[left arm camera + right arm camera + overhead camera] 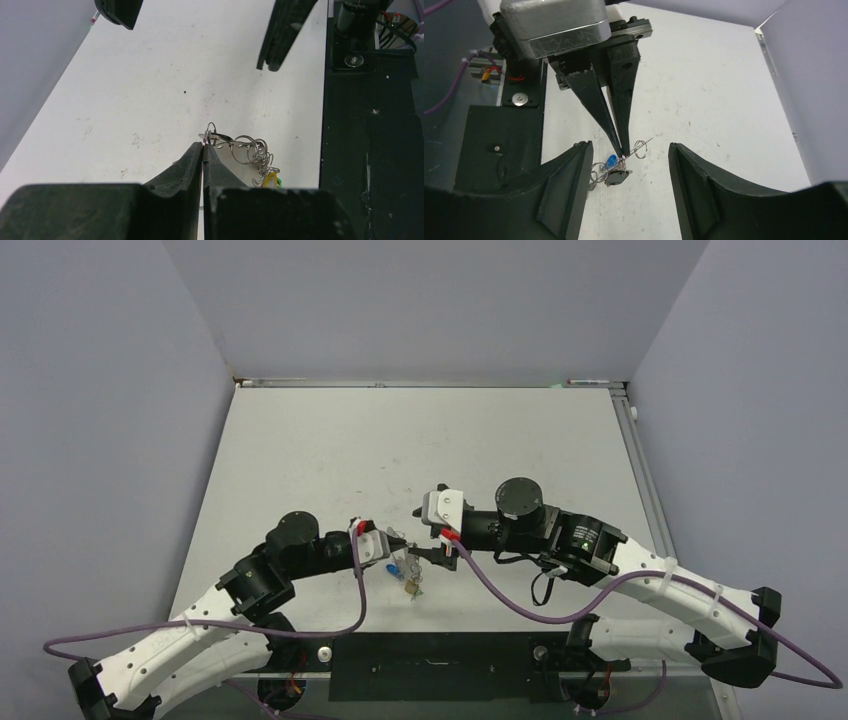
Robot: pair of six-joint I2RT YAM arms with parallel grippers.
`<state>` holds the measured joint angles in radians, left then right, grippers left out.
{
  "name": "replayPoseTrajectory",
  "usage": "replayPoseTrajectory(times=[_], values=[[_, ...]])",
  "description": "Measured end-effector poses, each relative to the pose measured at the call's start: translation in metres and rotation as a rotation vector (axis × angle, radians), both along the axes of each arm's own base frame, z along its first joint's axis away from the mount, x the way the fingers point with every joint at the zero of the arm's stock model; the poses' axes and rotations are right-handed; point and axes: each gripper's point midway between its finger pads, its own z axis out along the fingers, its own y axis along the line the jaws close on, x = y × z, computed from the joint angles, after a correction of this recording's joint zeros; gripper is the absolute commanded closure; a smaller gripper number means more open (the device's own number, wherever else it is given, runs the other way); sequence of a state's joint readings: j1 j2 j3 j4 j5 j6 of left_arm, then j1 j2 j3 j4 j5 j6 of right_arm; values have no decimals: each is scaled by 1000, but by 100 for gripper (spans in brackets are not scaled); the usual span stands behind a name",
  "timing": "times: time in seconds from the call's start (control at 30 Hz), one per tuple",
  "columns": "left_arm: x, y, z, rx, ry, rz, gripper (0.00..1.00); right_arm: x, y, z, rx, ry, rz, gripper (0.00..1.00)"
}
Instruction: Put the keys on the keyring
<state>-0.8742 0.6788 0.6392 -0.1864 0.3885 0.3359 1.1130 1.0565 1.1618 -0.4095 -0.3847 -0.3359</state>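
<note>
My left gripper point(203, 145) is pinched shut on the keys point(256, 159), holding them by a thin silvery wire loop point(210, 133) — tangled small rings, with blue, yellow and green heads — near the table's point(150, 90) front edge. My right gripper point(628, 146) stands open, facing them.

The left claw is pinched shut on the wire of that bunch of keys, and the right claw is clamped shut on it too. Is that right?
Not quite. The left gripper is indeed shut on the wire of the bunch of keys, but the right gripper is open. The right wrist view shows its two fingers standing wide apart, with the keys in the gap between them.
</note>
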Motion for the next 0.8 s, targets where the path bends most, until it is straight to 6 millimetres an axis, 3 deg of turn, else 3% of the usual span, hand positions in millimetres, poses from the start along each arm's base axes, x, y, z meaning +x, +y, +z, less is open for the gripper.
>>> replayPoseTrajectory(times=[0.23,0.43,0.8], values=[[6,2,18,-67,-34,42,100,16,-10,16,127,-39,-118,43],[6,7,33,-123,-60,66,100,32,-21,16,261,14,-273,43],[11,14,47,-179,-87,111,100,43,-11,16,350,175,-376,39]])
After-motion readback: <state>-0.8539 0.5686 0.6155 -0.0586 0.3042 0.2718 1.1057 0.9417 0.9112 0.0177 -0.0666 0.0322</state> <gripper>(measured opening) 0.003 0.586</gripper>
